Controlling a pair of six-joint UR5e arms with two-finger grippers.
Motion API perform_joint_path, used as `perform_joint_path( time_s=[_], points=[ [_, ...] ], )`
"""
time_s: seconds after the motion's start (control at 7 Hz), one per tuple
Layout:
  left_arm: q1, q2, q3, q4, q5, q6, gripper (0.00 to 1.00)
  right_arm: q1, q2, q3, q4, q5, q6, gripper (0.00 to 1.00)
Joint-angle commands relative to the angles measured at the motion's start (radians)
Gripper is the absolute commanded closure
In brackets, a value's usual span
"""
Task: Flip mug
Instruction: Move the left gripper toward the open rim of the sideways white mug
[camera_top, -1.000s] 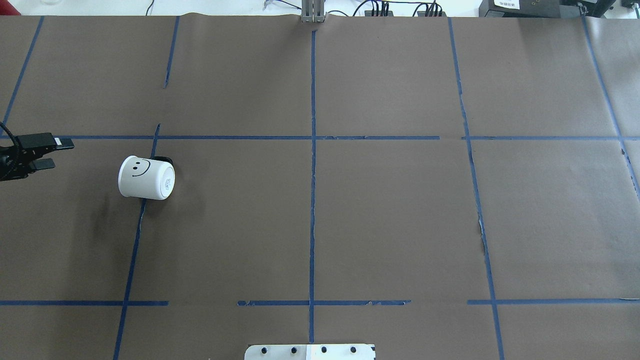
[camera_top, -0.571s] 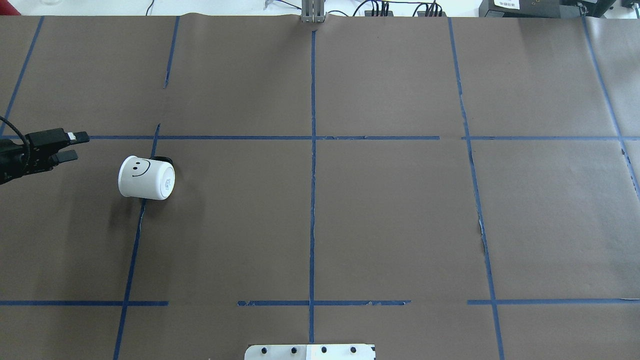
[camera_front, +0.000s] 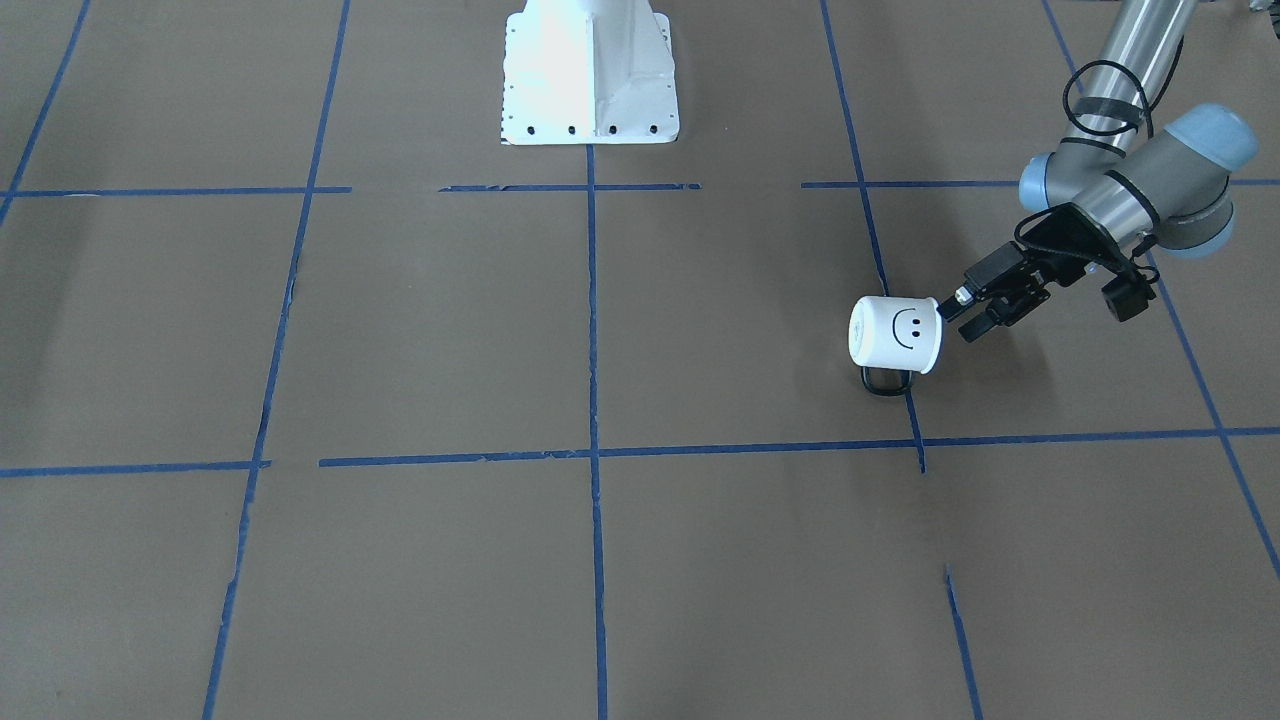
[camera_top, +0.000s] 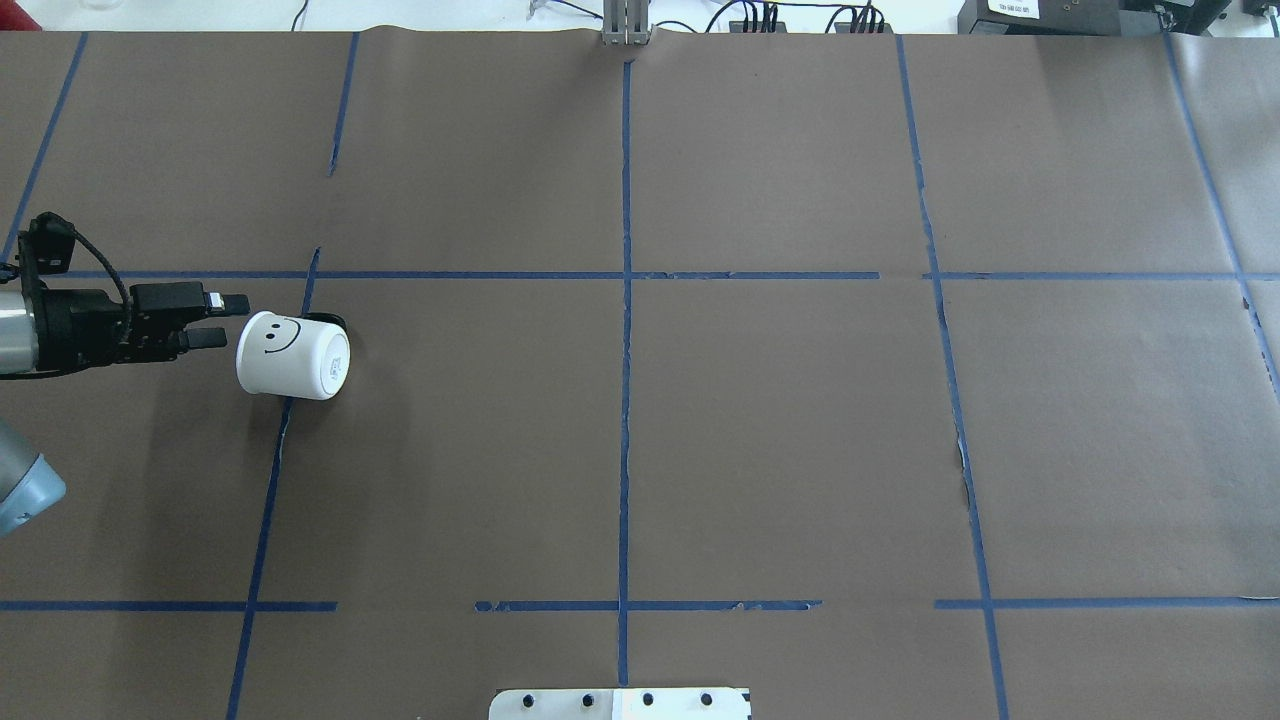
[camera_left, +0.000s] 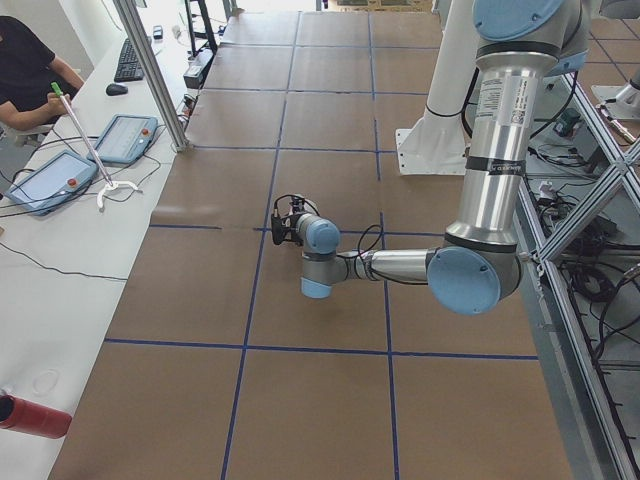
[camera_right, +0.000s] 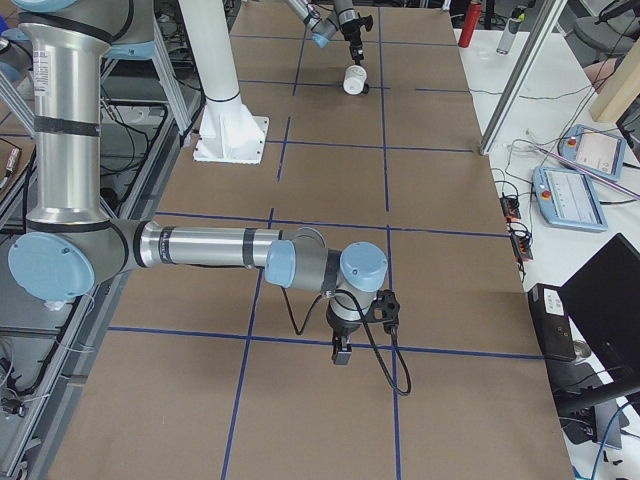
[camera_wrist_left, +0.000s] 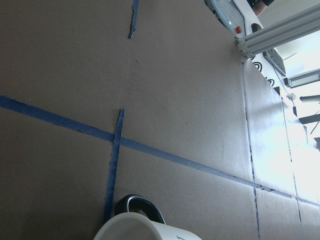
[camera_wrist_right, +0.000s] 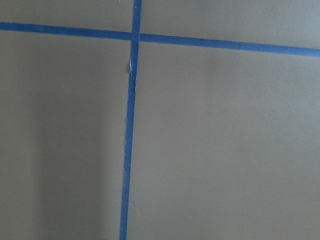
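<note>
The white mug (camera_top: 293, 357) with a black smiley lies on its side on the brown paper, left of centre. Its flat base faces the table's middle and its black loop handle (camera_front: 888, 384) rests on the paper on the far side. It also shows in the front-facing view (camera_front: 895, 335) and small in the right side view (camera_right: 353, 80). My left gripper (camera_top: 225, 320) is open, level with the mug, its fingertips (camera_front: 950, 298) just at the mug's near end. The left wrist view shows the mug's rim (camera_wrist_left: 150, 231). My right gripper (camera_right: 340, 352) hangs low over bare paper; I cannot tell its state.
The robot's white base plate (camera_top: 620, 703) sits at the near edge of the table. Blue tape lines (camera_top: 626, 300) grid the brown paper. Tablets (camera_left: 125, 138) and a person (camera_left: 25, 70) are at the operators' side, beyond the far edge.
My left gripper has moved right, from the table's left edge up to the mug's near end. The mug has not moved.
</note>
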Motion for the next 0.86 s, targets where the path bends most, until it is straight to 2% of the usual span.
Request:
perform_joint_path(
  time_s=[0.0,0.29,0.43,0.57,0.71],
  points=[
    [0.0,-0.042,0.036,-0.001,-0.039,-0.05,0.01,0.0,0.0,-0.001,0.0,0.0,0.0,0.0],
    [0.0,-0.09,0.061,-0.001,-0.039,-0.095,0.04,0.0,0.0,-0.001,0.0,0.0,0.0,0.0],
    [0.0,-0.09,0.069,-0.001,-0.04,-0.095,0.09,0.0,0.0,-0.001,0.0,0.0,0.0,0.0],
    [0.0,-0.09,0.073,-0.004,-0.042,-0.096,0.15,0.0,0.0,-0.001,0.0,0.0,0.0,0.0],
    [0.0,-0.092,0.075,-0.024,-0.042,-0.1,0.26,0.0,0.0,-0.001,0.0,0.0,0.0,0.0]
  ],
)
